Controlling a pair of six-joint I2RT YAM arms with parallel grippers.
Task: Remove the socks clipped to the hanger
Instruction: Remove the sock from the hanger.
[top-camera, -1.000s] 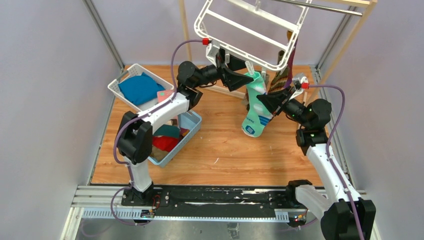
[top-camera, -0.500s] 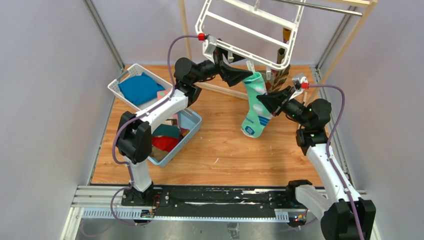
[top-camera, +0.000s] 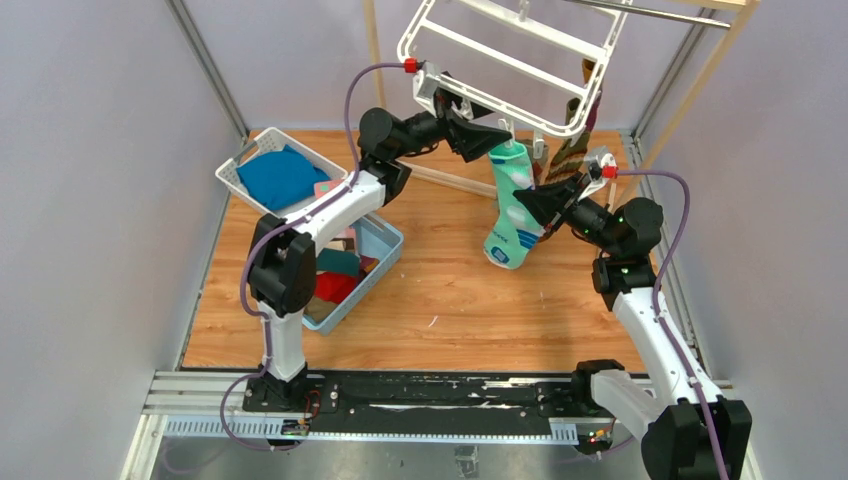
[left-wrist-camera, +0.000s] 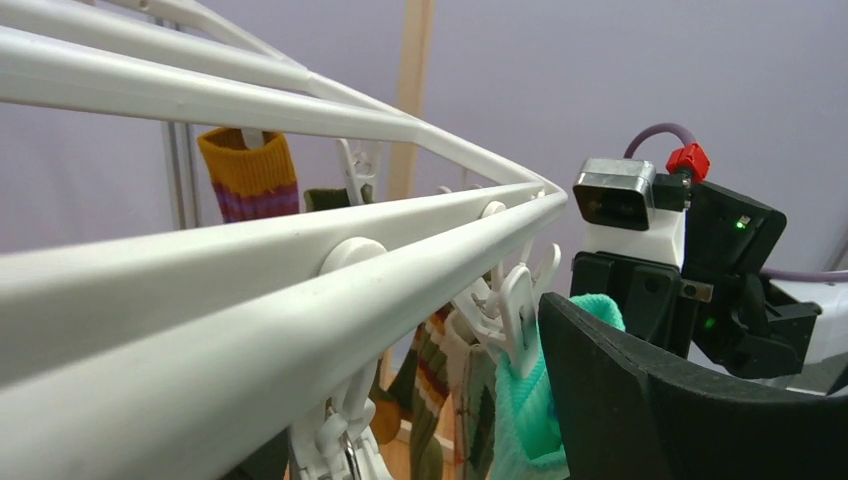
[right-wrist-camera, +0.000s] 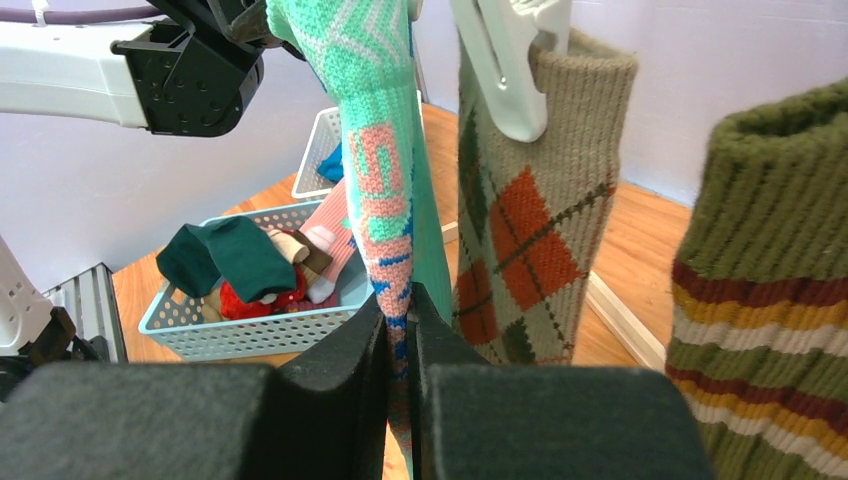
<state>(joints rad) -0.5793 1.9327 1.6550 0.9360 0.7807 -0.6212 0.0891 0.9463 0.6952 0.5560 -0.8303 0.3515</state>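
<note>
Right gripper clamps the knitted mint sock (argyle sock at its 3 o'clock, wrist view); left gripper opening unclear.

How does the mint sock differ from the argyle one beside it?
The mint sock is green with pink and blue patterning; the argyle sock is beige with orange diamonds. The right tool is shut on the mint sock; neither gripper holds the argyle sock. Both hang side by side from the hanger.

Left hand seems open; right hand clamped shut.
</note>
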